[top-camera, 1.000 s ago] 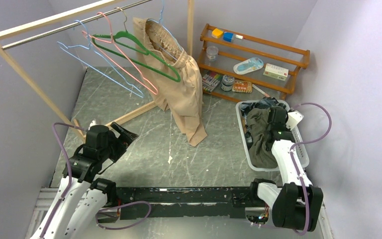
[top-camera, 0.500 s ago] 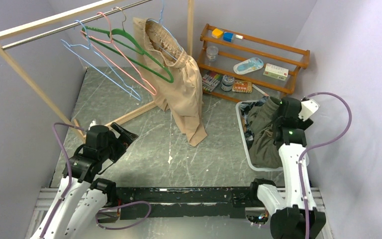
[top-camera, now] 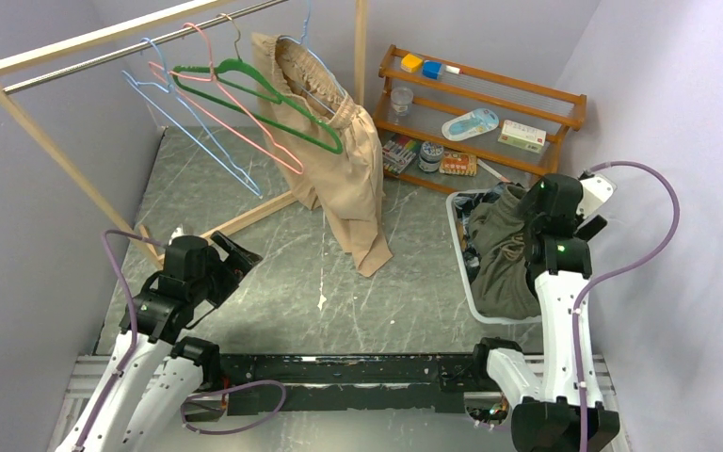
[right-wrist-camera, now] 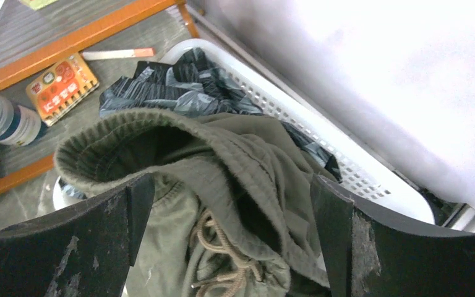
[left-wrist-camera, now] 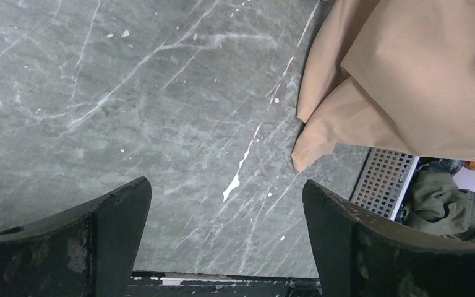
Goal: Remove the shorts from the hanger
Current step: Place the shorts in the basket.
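Under the rail [top-camera: 104,57], tan shorts [top-camera: 348,179] hanging lengthwise, waistband up, legs down

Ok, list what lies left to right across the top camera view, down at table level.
Left arm's open end effector → hanging light beige cloth shorts → white plastic basket holding olive green shorts.

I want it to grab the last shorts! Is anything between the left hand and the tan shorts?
Only grey tabletop lies between the left hand and the tan shorts. Higher up, an empty green hanger crosses their waistband.
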You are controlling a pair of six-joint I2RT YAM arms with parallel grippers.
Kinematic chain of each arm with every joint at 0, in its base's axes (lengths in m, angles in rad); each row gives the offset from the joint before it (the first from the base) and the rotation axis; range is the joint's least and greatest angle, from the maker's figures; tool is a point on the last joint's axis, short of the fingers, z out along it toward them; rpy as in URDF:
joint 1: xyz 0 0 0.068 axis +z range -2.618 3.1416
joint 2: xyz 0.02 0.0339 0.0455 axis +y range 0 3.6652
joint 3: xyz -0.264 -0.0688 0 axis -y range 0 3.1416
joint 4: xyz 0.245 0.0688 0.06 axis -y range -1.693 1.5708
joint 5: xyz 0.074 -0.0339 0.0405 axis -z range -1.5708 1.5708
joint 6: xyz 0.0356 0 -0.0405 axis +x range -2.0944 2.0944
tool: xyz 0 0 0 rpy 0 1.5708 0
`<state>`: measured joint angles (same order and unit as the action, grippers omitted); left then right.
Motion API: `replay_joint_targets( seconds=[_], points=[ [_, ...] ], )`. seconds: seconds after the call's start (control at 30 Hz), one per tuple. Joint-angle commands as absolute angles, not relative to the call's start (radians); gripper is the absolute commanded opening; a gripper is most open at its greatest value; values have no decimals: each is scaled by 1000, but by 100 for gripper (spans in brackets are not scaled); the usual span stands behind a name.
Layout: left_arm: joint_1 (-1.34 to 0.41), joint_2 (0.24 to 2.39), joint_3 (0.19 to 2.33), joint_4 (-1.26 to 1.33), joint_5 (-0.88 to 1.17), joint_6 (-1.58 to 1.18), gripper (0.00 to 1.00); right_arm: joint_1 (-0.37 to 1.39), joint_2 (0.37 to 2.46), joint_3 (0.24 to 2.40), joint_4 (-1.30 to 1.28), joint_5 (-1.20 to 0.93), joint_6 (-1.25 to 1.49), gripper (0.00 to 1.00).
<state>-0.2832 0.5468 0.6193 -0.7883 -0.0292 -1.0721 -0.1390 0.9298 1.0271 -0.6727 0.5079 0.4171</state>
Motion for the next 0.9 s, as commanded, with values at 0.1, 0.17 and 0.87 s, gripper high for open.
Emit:
replay_joint_targets(
  seconds=[0.1, 0.17, 0.87],
  points=[
    [-285, 539, 625, -768, -15, -1059, 96, -144, 906, 1041, -716, 604, 447, 99],
    [-285, 538, 624, -766, -13, -1059, 96, -144, 885, 1055, -701, 575, 442, 98],
    [-285, 534, 627, -776, -22, -1067, 96, -143, 1119, 893, -583, -190, 328, 72]
  ],
)
